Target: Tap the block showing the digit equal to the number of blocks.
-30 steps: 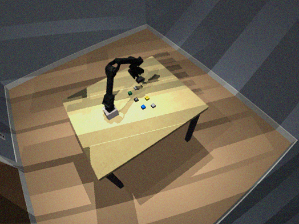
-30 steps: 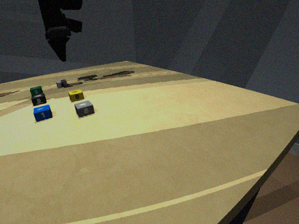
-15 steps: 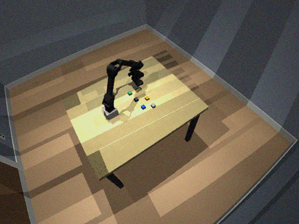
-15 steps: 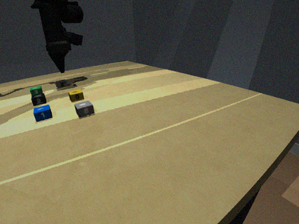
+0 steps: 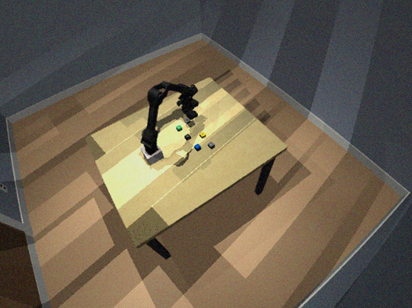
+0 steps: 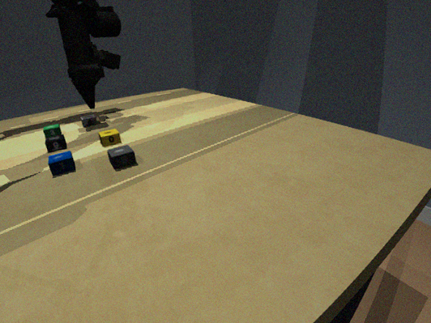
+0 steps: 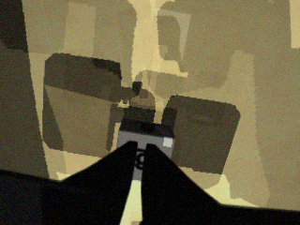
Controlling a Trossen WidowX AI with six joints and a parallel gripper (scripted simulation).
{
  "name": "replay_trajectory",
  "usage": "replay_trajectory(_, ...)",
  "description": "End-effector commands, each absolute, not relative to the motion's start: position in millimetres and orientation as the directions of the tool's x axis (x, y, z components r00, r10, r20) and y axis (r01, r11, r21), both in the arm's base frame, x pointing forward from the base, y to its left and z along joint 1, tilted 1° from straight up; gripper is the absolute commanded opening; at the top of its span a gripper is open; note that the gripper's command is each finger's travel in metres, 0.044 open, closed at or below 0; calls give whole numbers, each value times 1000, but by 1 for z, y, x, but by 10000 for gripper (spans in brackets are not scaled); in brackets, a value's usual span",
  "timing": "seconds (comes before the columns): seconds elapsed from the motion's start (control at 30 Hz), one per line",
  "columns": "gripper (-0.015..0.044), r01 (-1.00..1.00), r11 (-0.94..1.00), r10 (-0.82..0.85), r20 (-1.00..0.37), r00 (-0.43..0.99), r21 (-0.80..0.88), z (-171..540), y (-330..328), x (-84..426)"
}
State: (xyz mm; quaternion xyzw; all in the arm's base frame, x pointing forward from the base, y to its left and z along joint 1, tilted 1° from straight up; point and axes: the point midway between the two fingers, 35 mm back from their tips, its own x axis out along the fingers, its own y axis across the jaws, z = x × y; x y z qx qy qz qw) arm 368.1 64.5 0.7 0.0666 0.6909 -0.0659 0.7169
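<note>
My gripper is shut with nothing between its tips, a little above the far grey block. In the wrist view the tips partly cover this block's digit, which looks like a 6 or 9. A green block, a black block and a blue block stand apart from it; their digits are hard to read. A yellow block shows 0. The near grey block has an unreadable digit.
The blocks stand on a wooden table. The green block is the nearest neighbour of the far grey block, towards the arm's base. Patchy shadows lie over the table top.
</note>
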Motion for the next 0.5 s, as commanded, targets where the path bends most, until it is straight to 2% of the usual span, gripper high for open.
replay_trajectory(0.0, 20, 182, 983, -5, -1000, 25, 0, -9, 64, 366)
replay_trajectory(0.47, 20, 182, 983, -5, -1000, 25, 0, -21, 64, 365)
